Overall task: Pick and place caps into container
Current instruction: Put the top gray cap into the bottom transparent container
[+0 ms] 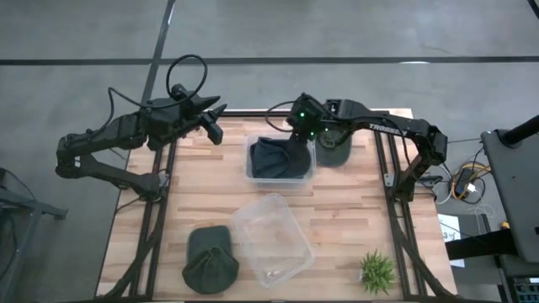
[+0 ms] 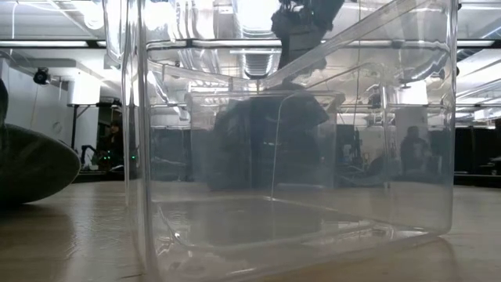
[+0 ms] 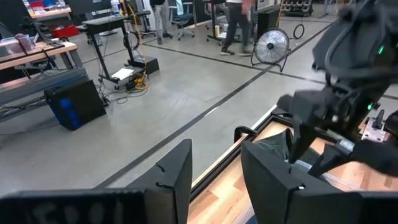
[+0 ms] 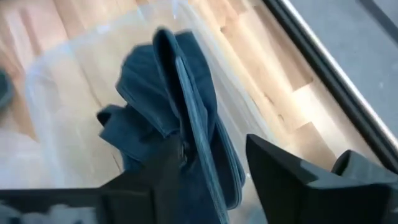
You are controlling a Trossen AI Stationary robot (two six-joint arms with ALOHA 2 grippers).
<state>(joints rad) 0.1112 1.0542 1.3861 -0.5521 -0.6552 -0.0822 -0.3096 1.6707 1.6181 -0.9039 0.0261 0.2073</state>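
Navy caps (image 1: pixel 278 158) lie heaped in the clear container (image 1: pixel 253 172) at the table's far middle. In the right wrist view the top navy cap (image 4: pixel 180 118) stands on edge with its brim up. My right gripper (image 1: pixel 296 126) (image 4: pixel 214 180) hangs open just above it, one finger on each side of the brim. One olive cap (image 1: pixel 333 148) rests on the table right of the container, under the right arm. Another olive cap (image 1: pixel 209 259) (image 2: pixel 31 164) lies crown up at the near left. My left gripper (image 1: pixel 215 126) (image 3: pixel 214 180) waits open over the far left edge. My right gripper has just let go of the navy cap and is moving away with its fingers apart. The brim's edge runs into the gap between them. I cannot tell whether either finger touches it.
A second clear container (image 1: pixel 269 240) (image 2: pixel 297 157) stands upright, turned at an angle, at the near middle, filling most of the low view. A small green spiky plant (image 1: pixel 376 269) stands at the near right corner. Bare wood lies between the containers and along the left side.
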